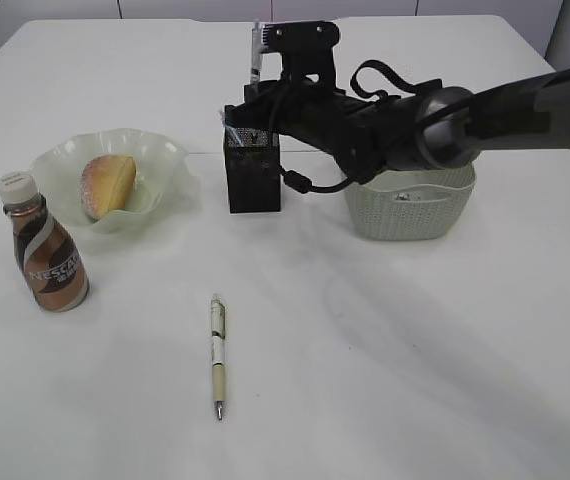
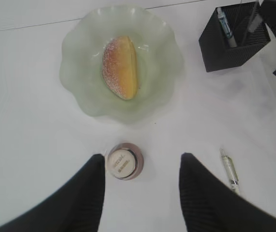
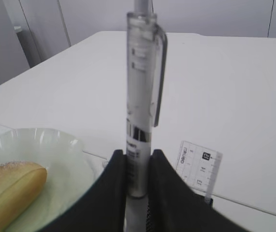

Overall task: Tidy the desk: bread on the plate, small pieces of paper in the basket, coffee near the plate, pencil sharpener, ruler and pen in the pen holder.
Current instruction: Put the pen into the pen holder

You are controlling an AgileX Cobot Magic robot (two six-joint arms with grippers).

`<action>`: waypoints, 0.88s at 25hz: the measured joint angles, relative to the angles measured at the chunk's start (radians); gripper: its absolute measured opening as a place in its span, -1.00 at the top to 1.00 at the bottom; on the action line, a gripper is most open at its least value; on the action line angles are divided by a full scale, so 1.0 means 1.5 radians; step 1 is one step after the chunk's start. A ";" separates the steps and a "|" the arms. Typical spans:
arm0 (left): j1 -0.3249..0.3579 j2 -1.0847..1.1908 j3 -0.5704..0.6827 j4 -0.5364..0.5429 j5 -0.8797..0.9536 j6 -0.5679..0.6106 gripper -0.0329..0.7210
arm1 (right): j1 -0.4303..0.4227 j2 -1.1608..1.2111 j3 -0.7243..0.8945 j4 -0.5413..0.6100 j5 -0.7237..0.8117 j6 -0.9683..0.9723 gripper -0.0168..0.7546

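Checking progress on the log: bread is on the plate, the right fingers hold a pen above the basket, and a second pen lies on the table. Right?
Almost. The right fingers hold the pen above the pen holder, not the basket, as the exterior view shows. The rest is correct.

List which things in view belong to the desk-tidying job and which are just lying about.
Job things: bread on the plate; coffee bottle; pen holder with ruler inside; pen clamped upright in the right hand; second pen on the table; basket.

Lying about: nothing visible.
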 joint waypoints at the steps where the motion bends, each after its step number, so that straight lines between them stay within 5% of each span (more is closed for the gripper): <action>1: 0.000 0.000 0.000 0.003 0.000 0.000 -0.07 | -0.001 0.003 -0.001 -0.005 0.002 0.000 0.76; 17: 0.000 0.000 0.000 0.015 0.000 0.000 -0.07 | -0.017 0.009 -0.005 -0.064 0.042 0.000 0.74; 22: 0.000 0.000 0.000 0.016 0.000 0.000 -0.07 | -0.017 0.009 -0.005 -0.066 0.054 0.003 0.45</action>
